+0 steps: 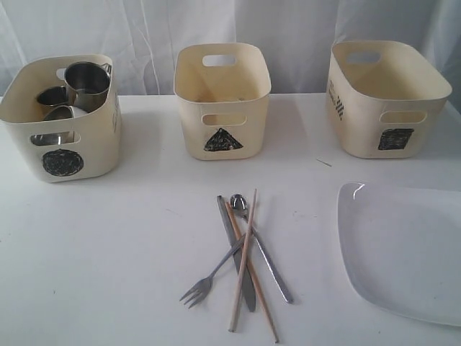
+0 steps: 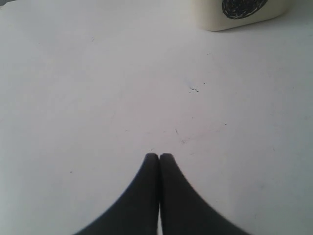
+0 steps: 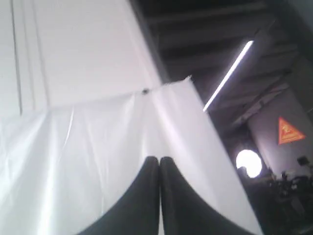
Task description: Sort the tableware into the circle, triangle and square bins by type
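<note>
My left claw (image 2: 159, 157) is clenched, its tips pressed together on nothing, and it points across the white worktop (image 2: 98, 98). Past the tips and off to one side stands the foot of the circle bin (image 2: 239, 12). My right claw (image 3: 159, 159) is clenched on nothing too, aimed up at a white curtain (image 3: 88, 147) and a ceiling light strip (image 3: 227, 76).

Only the exterior view holds the rest, and I cannot place any of it against either claw. It shows three bins. Beside the triangle bin (image 1: 222, 101) and the square bin (image 1: 389, 101), the circle bin carries three steel vessels (image 1: 61, 112), one plainly a mug (image 1: 88, 81). On the worktop lie one fork (image 1: 209, 280), one knife (image 1: 248, 297), one spoon (image 1: 274, 277) and two chopsticks (image 1: 250, 216), all crossed in a heap. One white plate (image 1: 403, 252) lies apart from them.
</note>
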